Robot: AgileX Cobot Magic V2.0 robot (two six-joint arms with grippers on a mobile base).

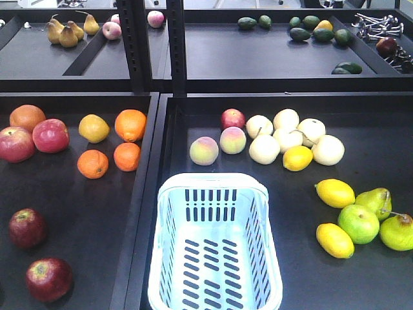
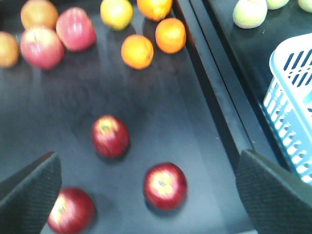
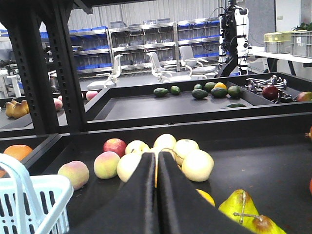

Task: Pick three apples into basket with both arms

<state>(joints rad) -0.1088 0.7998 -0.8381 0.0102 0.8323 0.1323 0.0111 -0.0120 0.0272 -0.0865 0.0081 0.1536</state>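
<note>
Maroon-red skin with a yellow-green stem patch marks your three apples. All are in the left tray [image 1: 84, 213], none in the basket [image 1: 213, 182], which stands empty at bottom centre of the front view. The left wrist view shows all three: centre-left apple [image 2: 110, 136], lower-centre apple [image 2: 165, 185], and lower-left apple [image 2: 71, 210] partly behind a pad. They lie apart, none touching. The front view catches only two at lower left, one above the other. Don't confuse them with the brighter pinkish-red apples [image 2: 75, 29] at upper left. The left gripper [image 2: 148, 161] is spread wide with a pad at each bottom corner, holds nothing, and is tilted towards the apples, not yet over any of them. The right gripper [image 3: 157, 163] has its fingers pressed together with nothing between them, and it faces pale fruit in the right tray, well apart from the targets. Expect each apple to be rigid, round, smooth-skinned and fairly light, so it will likely roll on the flat tray if you clip it off-centre. Come straight down with the stem up and put the pads on opposite flanks at the widest part. Pinch too high near the stem patch and it may squirt out. A firm squeeze should be safe. Lift it clear of the raised black divider [image 2: 214, 87] before crossing to the basket. The view is too blurred to tell whether the fruit is real or plastic.
</note>
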